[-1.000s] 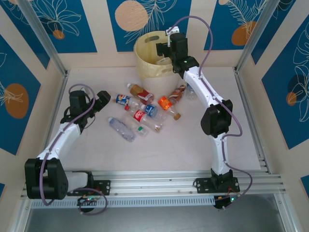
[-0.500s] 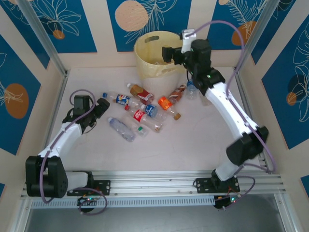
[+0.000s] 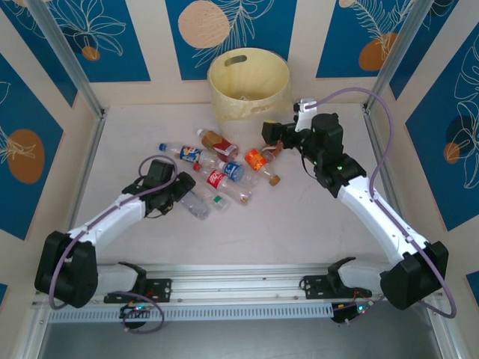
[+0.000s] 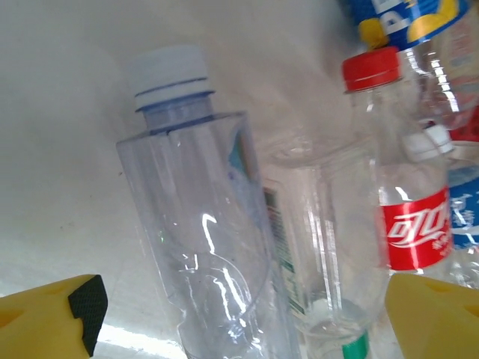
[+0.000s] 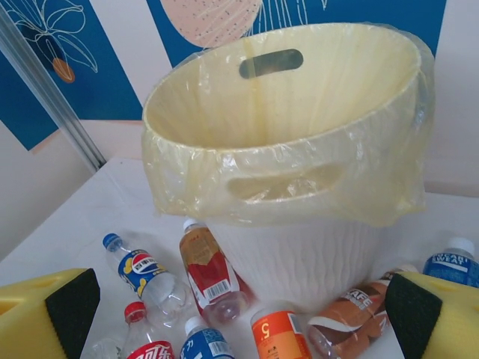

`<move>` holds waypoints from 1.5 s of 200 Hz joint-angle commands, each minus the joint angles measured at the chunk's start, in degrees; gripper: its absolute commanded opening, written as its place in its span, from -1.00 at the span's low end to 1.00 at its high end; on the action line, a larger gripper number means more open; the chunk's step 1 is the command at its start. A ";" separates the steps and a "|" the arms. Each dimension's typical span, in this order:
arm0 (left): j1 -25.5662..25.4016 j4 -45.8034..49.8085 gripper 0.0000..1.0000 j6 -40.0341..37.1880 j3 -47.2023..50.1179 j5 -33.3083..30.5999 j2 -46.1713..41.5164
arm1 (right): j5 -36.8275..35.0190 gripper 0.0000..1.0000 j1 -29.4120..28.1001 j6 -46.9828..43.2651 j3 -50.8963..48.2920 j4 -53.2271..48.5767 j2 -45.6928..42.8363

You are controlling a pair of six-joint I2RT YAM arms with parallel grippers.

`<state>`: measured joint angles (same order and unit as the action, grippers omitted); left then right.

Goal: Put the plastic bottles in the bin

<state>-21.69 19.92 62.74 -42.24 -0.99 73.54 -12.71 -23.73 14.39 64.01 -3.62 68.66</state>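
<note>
- The bin (image 3: 241, 105) (pale yellow, lined with a thin film bag) is shown at the far edge of the worktop (image 3: 284, 224).
- The plastic bottles (image 3: 224, 168) are seen scattered on the near side of the bin. The closest lie just beside its base, and the rest lie further towards the arms.
- The left tool (image 4: 241, 307) is held with its fingers spread wide and nothing gripped. It straddles the clear white-capped bottle (image 4: 202, 224), which lies at the part of the cluster farthest from the bin.
- The right tool (image 5: 236, 307) is likewise spread and empty. It is held above the bottles nearest the bin and faces the bin's wall.
- The step in hand is judged to be the grasp of the clear white-capped bottle.
- The fingers are best lowered on either side of its body, below the shoulder.
- The green-capped bottle (image 4: 329, 284), just beside it, is to be kept outside the jaws.
- A moderate squeeze is advised, since the thin wall is likely to buckle.
- The bottle should be raised above the bin's rim before release.
</note>
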 commanded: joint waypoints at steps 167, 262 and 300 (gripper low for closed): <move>-2.04 -10.81 0.11 -5.16 3.52 -4.89 12.41 | -3.98 1.00 2.10 1.42 -2.82 -2.78 -7.76; -1.95 -5.27 -0.86 -13.48 0.45 -10.29 5.58 | -7.33 0.99 3.49 3.67 -5.87 -0.42 -8.52; -1.95 -3.80 -1.00 -16.06 -2.24 -12.06 1.72 | -8.63 1.00 3.87 4.21 -6.85 -0.10 -9.30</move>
<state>-23.29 14.35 50.06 -41.52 -10.33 78.63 -18.94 -20.32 17.21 58.19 -6.28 61.36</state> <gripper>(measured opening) 0.444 0.997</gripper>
